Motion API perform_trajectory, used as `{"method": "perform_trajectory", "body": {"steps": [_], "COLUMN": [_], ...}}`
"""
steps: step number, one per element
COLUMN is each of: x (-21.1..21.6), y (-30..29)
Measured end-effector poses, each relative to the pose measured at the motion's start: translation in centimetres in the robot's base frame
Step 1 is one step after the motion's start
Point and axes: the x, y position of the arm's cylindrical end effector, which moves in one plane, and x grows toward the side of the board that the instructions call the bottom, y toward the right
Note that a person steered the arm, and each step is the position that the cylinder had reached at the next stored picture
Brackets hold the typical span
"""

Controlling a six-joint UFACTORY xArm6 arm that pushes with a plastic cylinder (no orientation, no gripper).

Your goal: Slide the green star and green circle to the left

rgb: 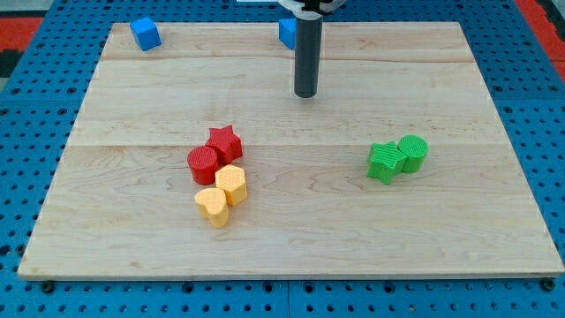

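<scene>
Green star (384,162) and green circle (412,151) sit touching at the board's right, 2 light, rigid blocks that I judge slide easily if pushed from their right faces. My tip (305,94), bare and touching nothing, stands well apart toward the view's top.

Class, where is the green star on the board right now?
The green star sits right of centre, touching the green circle on its right, below and right of my tip.
</scene>
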Motion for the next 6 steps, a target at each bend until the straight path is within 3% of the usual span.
{"method": "perform_trajectory", "body": {"steps": [1,2,3,4,6], "x": [-0.9,0.3,6.1,13.2,17.8], "y": [0.3,11.8,14.9,16.0,7.9]}}
